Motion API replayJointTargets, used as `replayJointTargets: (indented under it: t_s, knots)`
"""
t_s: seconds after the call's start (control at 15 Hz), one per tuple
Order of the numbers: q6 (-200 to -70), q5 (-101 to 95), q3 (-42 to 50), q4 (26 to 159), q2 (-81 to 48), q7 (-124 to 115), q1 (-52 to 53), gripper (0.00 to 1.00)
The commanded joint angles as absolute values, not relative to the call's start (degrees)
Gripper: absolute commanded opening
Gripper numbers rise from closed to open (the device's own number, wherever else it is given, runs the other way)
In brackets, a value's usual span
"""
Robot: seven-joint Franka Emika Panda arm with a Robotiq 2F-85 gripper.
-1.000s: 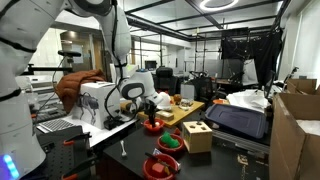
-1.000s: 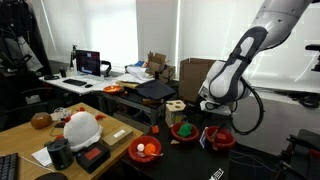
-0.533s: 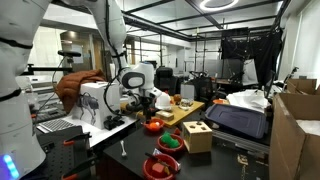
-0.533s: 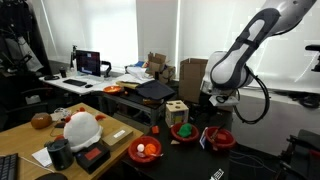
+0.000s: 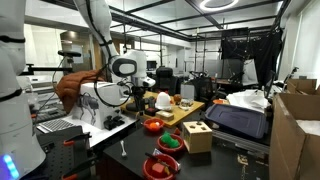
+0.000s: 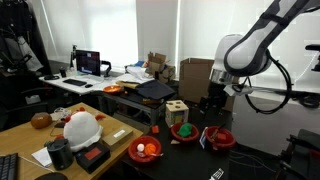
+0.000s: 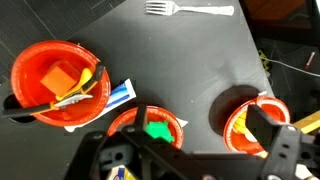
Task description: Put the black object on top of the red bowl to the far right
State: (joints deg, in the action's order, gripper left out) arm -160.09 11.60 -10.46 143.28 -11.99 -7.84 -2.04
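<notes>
The gripper (image 6: 212,104) has risen above the red bowl (image 6: 222,140), claw spread and empty (clearest in the wrist view). Whether the black object sits on it is unclear.

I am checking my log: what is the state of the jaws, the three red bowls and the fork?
Gripper: jaws open, empty.
Red bowl with orange block: upright, black object across it.
Red bowl with green pieces: upright.
Red bowl with orange pieces: upright.
Fork: lying flat.
</notes>
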Motion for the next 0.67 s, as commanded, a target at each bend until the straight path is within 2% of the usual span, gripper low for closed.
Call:
replayJointTargets:
  t_s: [0.0, 0.13, 0.2, 0.6]
  knots:
    - [-157.59, 13.52, -9.30, 150.85, -1.78, -5.75, -0.62, 1.00]
    - [-156.84, 14.31, -8.92, 154.36, 2.77, -5.80, 0.03, 1.00]
    - [-157.55, 13.00, -7.27, 149.69, -2.67, -5.16, -0.60, 1.00]
    - [-157.71, 14.81, -4.21, 149.55, 0.52, -2.14, -0.32, 1.00]
